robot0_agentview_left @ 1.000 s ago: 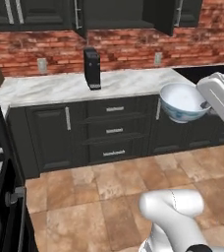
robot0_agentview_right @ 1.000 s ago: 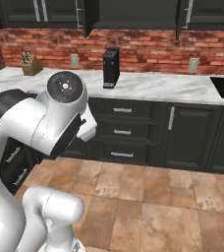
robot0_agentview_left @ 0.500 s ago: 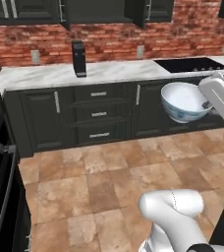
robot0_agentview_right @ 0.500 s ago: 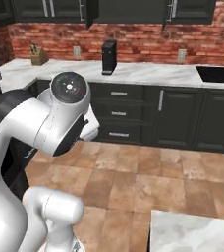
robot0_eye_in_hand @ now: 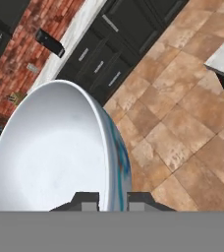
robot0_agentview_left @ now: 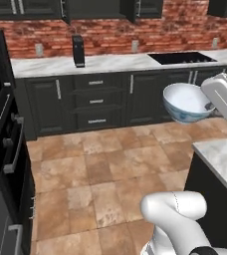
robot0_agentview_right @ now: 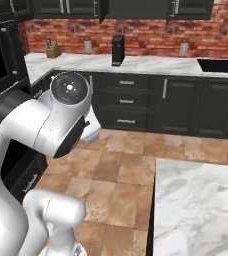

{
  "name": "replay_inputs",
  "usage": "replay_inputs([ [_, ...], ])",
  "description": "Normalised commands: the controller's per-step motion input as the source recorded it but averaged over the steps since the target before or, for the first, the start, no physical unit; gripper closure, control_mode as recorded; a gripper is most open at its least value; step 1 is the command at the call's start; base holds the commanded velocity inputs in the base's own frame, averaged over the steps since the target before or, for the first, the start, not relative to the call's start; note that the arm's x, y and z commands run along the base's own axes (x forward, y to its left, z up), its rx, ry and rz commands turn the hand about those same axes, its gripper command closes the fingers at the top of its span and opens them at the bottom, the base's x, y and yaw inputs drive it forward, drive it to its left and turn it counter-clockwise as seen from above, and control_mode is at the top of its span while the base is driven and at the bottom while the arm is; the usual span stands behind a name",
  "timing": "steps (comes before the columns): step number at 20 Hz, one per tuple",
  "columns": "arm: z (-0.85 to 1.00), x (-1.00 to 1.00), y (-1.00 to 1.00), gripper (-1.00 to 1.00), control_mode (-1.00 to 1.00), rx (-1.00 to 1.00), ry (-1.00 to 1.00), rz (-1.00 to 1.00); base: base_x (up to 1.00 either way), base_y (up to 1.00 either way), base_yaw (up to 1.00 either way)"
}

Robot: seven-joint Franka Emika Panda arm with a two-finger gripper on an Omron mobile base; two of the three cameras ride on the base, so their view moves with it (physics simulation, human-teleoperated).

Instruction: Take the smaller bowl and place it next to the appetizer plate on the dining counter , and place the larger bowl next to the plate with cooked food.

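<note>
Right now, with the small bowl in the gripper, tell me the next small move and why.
Probably keep carrying: the gripper is shut on the rim of the small bowl, held over the tiled floor, and only a corner of the dining counter is near. Bring the bowl over that marble top before lowering.

Glossy ceramic smaller bowl (robot0_agentview_left: 186,102); polished veined-marble dining counter (robot0_agentview_right: 196,200).

Domestic kitchen, red brick backsplash (robot0_agentview_left: 110,35), dark shaker cabinets with steel handles (robot0_agentview_left: 93,102), white marble wall counter (robot0_agentview_left: 110,63), black inset cooktop (robot0_agentview_left: 182,58), terracotta tile floor (robot0_agentview_left: 100,169), marble-topped island (robot0_agentview_right: 201,205).
</note>
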Motion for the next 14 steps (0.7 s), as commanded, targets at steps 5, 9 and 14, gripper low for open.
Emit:
replay_inputs([
  [5, 0.0, 0.0, 0.0, 1.0, 1.0, 0.0, 0.0, 0.0, -1.0, 0.37, 0.0],
  [9, 0.0, 0.0, 0.0, 1.0, 1.0, 0.0, 0.0, 0.0, -1.0, 0.18, 0.01],
  [14, 0.0, 0.0, 0.0, 1.0, 1.0, 0.0, 0.0, 0.0, -1.0, 0.12, 0.02],
])
